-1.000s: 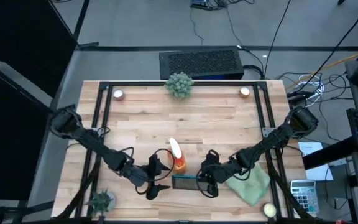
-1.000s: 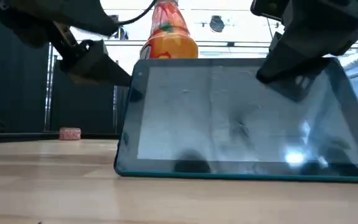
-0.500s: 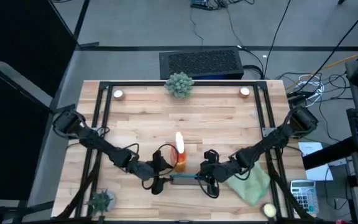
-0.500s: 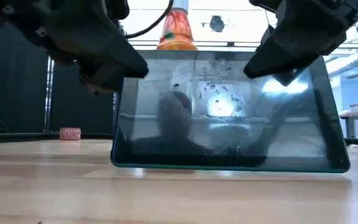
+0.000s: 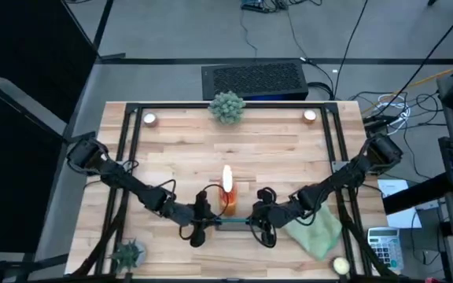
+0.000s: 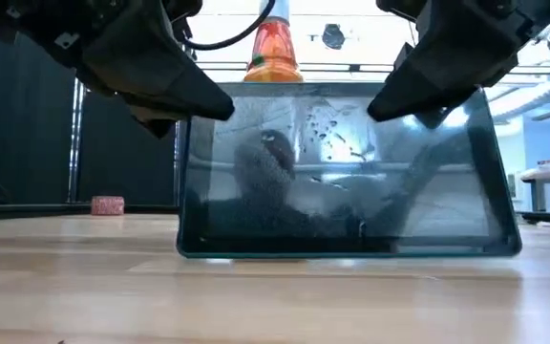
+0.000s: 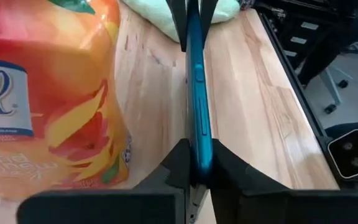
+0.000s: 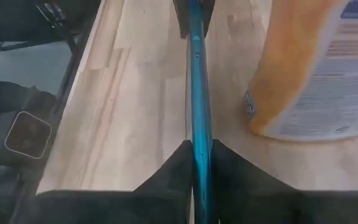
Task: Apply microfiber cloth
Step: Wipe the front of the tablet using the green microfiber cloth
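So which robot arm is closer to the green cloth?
The right. Its gripper grips one end of the tablet, just beside the microfiber cloth. The left gripper grips the tablet's other end, farther from the cloth.

Two arms, matte black, slim jointed links with bulkier rounded housings at the shoulders. Thin black cable loops out near the left end effector (image 5: 197, 228). Right end effector (image 5: 261, 227) same build: blocky black body, flat wedge-shaped fingers (image 8: 166, 177) with plain inner faces.
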Robot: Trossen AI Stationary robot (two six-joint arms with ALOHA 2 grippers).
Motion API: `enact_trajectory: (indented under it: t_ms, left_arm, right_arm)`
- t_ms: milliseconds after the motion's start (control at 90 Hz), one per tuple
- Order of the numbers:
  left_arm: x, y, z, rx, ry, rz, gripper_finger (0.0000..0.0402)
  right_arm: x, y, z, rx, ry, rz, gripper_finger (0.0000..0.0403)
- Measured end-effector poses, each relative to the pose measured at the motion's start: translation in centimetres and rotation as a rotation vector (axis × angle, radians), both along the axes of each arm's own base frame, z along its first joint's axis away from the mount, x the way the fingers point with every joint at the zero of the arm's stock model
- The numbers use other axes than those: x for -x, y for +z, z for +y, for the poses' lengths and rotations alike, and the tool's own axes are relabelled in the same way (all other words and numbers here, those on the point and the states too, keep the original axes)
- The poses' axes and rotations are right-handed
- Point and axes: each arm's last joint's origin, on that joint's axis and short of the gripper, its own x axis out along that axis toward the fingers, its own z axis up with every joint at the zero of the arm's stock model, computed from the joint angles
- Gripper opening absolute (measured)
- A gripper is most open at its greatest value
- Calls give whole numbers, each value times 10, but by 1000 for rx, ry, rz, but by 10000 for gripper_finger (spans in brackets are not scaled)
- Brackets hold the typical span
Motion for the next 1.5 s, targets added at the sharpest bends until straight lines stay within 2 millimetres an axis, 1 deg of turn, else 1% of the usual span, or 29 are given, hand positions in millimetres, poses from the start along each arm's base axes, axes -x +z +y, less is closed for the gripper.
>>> enact_trajectory:
  t_ms: [89, 178, 311, 367, 444, 578, 700, 856, 989, 1078, 1144, 1211, 1278, 1311, 1356, 1433, 1500]
  left_arm:
    - [1, -1, -1, -2, -2, 5, 17]
    - [2, -1, -2, -3, -8, 5, 17]
    - [2, -1, -3, -2, -12, 7, 17]
    - [2, -1, -3, -2, -12, 7, 17]
    - [2, -1, -3, -2, -12, 6, 17]
    - [2, -1, -3, -2, -12, 6, 17]
    - [2, -1, -3, -2, -12, 6, 16]
    - [2, -1, -2, -2, -11, 5, 16]
    - [1, 0, -2, -1, -11, 5, 16]
    - [1, 0, -2, -1, -11, 5, 16]
    - [1, 0, -2, -1, -11, 4, 16]
    - [1, 0, -2, 0, -10, 4, 16]
    - [1, 0, -2, 0, -9, 4, 16]
    - [1, 0, -2, 1, -9, 4, 16]
    - [1, 0, -2, 5, -6, 4, 16]
    - [1, 0, -2, 13, -2, 4, 16]
    - [0, 0, -1, 21, 8, 5, 16]
  right_arm:
    - [6, 12, -6, 12, -9, 11, 63]
    - [20, 27, -14, -4, -37, 50, 92]
    - [50, 54, -25, -106, -118, 123, 136]
    - [65, 59, -26, -158, -131, 196, 151]
    - [85, 59, -21, -221, -146, 322, 168]
    - [110, 51, -4, -247, -151, 509, 186]
    - [123, 36, 14, -234, -174, 641, 192]
    - [135, 6, 27, -115, -265, 861, 192]
    - [135, -23, 38, -2, -288, 958, 192]
    - [131, -40, 45, 51, -264, 985, 185]
    - [129, -49, 48, 76, -235, 995, 167]
    - [126, -52, 49, 75, -223, 996, 132]
    - [124, -52, 50, 51, -235, 991, 76]
    - [123, -50, 51, 38, -228, 984, 44]
    - [122, -44, 54, 34, -177, 957, 20]
    - [117, -29, 68, 6, -81, 848, 15]
    - [112, -6, 76, -26, -28, 760, 10]
